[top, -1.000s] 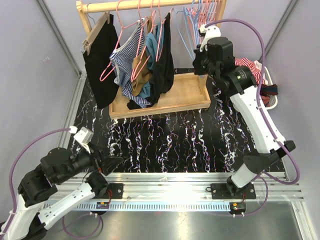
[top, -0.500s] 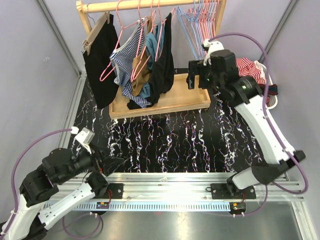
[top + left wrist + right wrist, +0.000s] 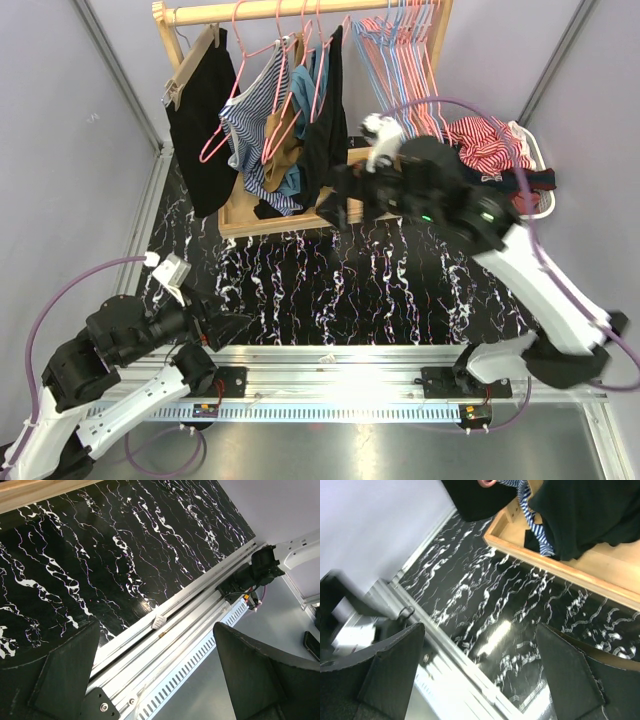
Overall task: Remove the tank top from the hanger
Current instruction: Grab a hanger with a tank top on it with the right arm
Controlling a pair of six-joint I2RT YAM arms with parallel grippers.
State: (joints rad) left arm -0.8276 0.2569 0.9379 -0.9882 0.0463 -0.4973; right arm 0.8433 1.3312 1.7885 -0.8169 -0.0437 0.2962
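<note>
Black marble-veined tabletop [image 3: 400, 290] fills the middle of the frame. At lower left, the left gripper [image 3: 225, 322] hovers well above its near edge, claw spread and holding nothing. Mid-frame, the right gripper [image 3: 336, 205] hovers by the wooden rack base [image 3: 235, 218], claw likewise spread and empty, close to the dark garments' hems. Farther back, upper left of centre, what looks like the blue-and-white striped tank top [image 3: 245, 125] hangs on a pink wire hanger [image 3: 212, 143] from the wooden rail [image 3: 280, 10], between black clothes. The right claw should probably pinch striped fabric alone, near a strap, so it slides off the hanger without dragging neighbours.
</note>
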